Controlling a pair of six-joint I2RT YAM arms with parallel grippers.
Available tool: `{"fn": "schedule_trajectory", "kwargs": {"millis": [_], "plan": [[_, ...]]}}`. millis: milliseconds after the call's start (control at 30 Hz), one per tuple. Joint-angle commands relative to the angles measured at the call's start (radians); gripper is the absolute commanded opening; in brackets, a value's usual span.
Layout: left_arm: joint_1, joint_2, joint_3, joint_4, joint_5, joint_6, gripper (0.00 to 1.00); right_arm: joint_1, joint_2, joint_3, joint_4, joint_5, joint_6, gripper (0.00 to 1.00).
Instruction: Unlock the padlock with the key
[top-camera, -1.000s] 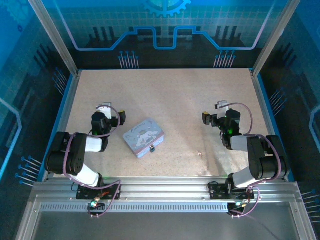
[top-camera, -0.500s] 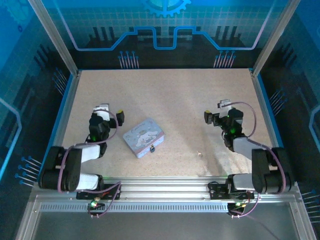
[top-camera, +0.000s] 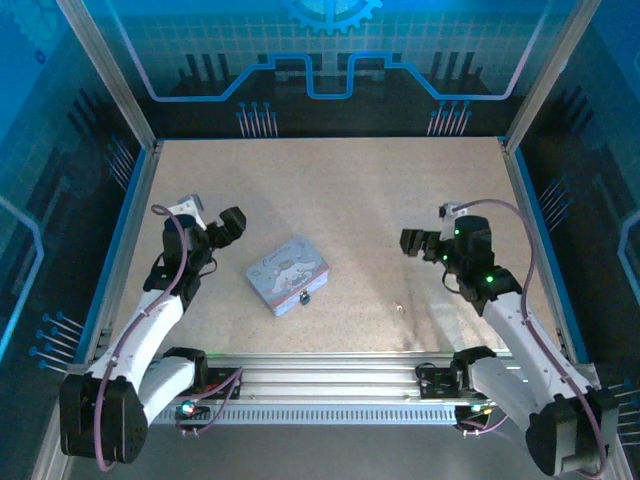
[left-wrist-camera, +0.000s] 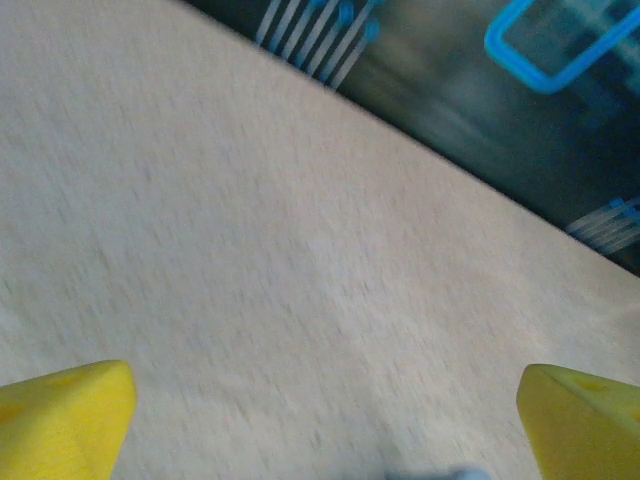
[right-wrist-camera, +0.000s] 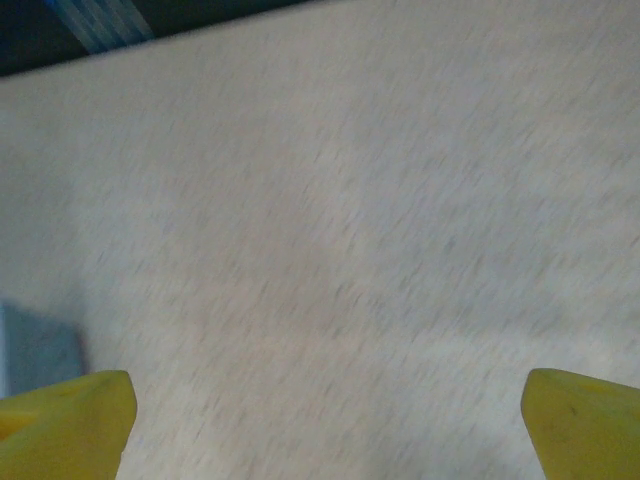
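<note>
No lettering, number or brand name can be read anywhere in the scene. A white cartoon figure is printed on the lid of the pale blue rectangular metal tin (top-camera: 288, 273), which lies on the speckled beige table (top-camera: 350, 190); any wording around the figure is too small to be made out. A light blue gear emblem (top-camera: 332, 12) is drawn at the top of the blue gridded back panel (top-camera: 200, 45), cut by the picture's edge, above lines like circuit tracks.

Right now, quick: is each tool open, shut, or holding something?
Left tool: open, holding nothing.
Right tool: open, holding nothing.
</note>
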Motion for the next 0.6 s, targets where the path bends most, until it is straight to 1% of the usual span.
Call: {"fn": "schedule_trajectory", "kwargs": {"millis": [0,167,267,367,467,533,567], "plan": [[-0.06,-0.015,0.006,-0.136,0.145,-0.179,0.99,0.082,-0.015,0.018,-0.255,-0.013,0.108,0.94],[-0.221,-0.012,0.013,-0.134,0.149,-0.241,0.98,0.191,0.033,0.032,-0.425,0.046,0.169,0.81],[-0.291,-0.01,0.039,-0.14,0.148,-0.248,0.98,0.24,0.076,0.025,-0.474,0.06,0.192,0.75],[-0.348,-0.005,0.059,-0.135,0.144,-0.255,0.97,0.28,0.116,0.001,-0.485,0.068,0.225,0.64],[-0.39,0.004,0.075,-0.136,0.13,-0.257,0.97,0.302,0.145,-0.025,-0.453,0.059,0.25,0.57],[-0.402,0.007,0.075,-0.133,0.12,-0.255,0.97,0.318,0.158,-0.032,-0.427,0.064,0.253,0.53],[-0.405,0.007,0.074,-0.131,0.115,-0.256,0.97,0.326,0.169,-0.031,-0.42,0.069,0.251,0.52]]}}
